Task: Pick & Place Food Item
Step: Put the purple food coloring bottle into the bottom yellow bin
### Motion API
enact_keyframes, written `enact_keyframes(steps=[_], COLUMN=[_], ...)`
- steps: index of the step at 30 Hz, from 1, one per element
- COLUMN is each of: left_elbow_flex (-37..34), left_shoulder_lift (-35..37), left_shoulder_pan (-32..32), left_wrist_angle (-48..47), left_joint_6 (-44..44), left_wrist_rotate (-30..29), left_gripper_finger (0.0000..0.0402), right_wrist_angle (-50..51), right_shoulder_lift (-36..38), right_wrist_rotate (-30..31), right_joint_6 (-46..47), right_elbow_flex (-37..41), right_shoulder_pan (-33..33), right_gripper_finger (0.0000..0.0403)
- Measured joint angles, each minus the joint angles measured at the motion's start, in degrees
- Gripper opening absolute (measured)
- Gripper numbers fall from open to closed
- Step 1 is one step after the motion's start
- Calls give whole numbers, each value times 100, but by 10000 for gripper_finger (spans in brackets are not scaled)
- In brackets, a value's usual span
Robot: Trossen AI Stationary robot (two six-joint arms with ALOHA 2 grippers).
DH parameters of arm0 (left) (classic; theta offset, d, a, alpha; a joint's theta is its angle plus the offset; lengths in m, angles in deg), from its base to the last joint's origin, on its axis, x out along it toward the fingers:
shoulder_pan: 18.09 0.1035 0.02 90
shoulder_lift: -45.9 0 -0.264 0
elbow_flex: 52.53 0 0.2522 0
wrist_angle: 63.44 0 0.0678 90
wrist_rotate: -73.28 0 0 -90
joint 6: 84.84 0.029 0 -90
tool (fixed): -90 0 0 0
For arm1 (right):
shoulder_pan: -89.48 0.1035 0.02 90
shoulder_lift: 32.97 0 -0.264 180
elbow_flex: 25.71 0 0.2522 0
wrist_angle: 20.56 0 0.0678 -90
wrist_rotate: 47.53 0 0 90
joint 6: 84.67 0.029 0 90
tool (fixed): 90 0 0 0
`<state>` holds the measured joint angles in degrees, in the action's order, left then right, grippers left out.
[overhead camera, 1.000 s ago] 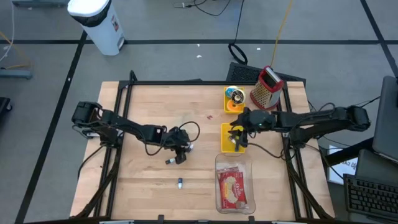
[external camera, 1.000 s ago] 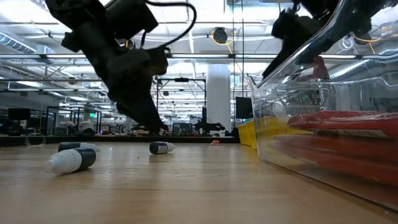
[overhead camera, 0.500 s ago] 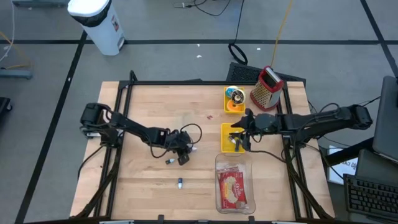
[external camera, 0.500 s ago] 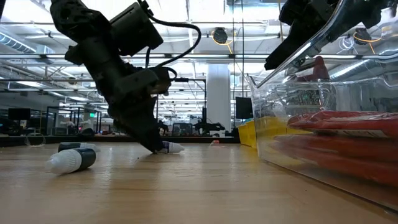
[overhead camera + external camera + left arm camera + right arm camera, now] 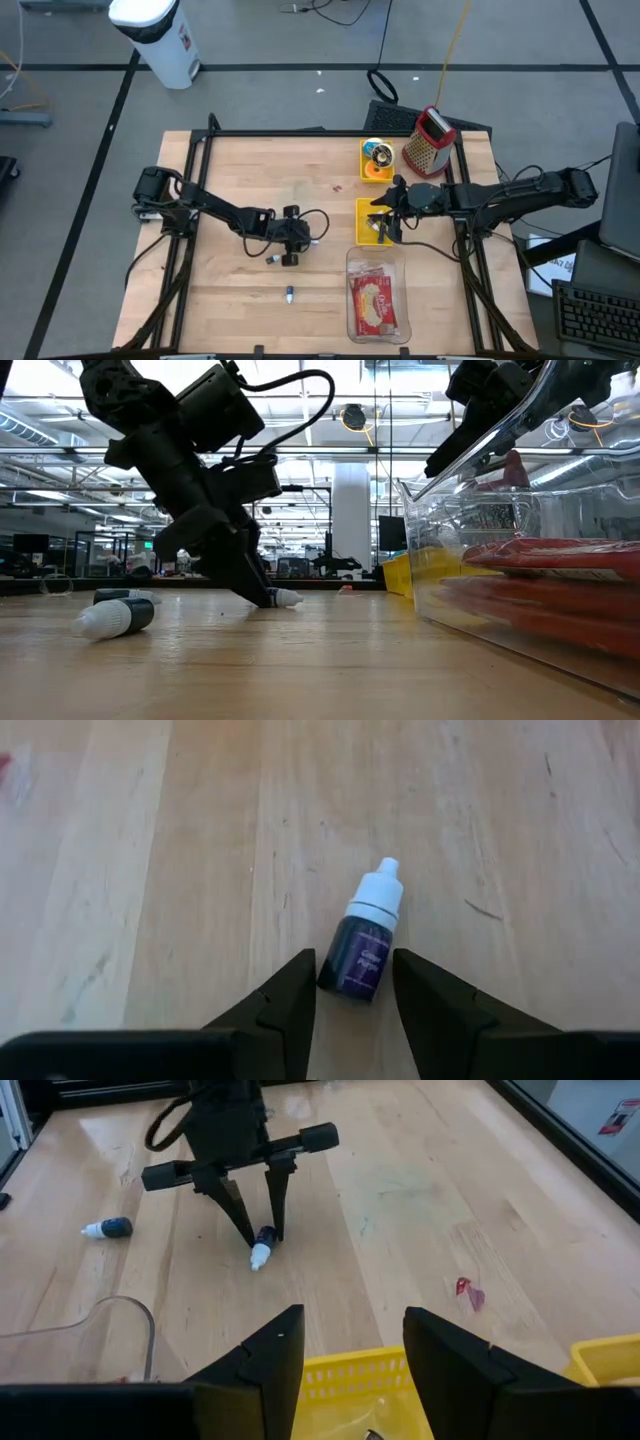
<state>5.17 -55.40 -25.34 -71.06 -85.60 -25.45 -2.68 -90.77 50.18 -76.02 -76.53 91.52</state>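
The small dark dropper bottle with white cap lies flat at the wooden surface's centre, its body between the left gripper's narrowly parted, unclosed jaws, cap pointing away from them.

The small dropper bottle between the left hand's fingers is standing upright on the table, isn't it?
Not quite: the dropper bottle is between the fingers of the left hand, but it lies on its side on the table, cap pointing away from the hand. The left wrist view shows this.
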Motion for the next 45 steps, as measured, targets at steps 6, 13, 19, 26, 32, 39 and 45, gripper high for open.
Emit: enact_keyframes(steps=[6,13,19,26,32,39,45], left_elbow_flex=[0,-4,229,726,1127,1296,1298], left_shoulder_lift=[-179,-203,218,383,378,383,383], left_shoulder_pan=[12,9,24,24,13,50,160], left_wrist_angle=[281,527,665,1091,1071,1170,1249], left_joint_6=[164,353,1449,3400,4486,5029,5018], left_wrist_rotate=[-29,-175,-1470,-2782,-2782,-2736,-2731], left_gripper_finger=[133,72,60,88,64,76,72], right_wrist_angle=[0,-2,-219,-2092,-4233,-5748,-5746], right_shoulder_lift=[0,0,-17,-234,-569,-1208,-1992], right_wrist_rotate=[-1,-1,-1,-1,0,172,3], right_joint_6=[6,8,113,115,99,805,954], right_elbow_flex=[0,0,0,495,1442,1774,1136], right_shoulder_pan=[0,0,0,0,-35,-238,-439], right_gripper_finger=[159,159,160,160,160,165,221])
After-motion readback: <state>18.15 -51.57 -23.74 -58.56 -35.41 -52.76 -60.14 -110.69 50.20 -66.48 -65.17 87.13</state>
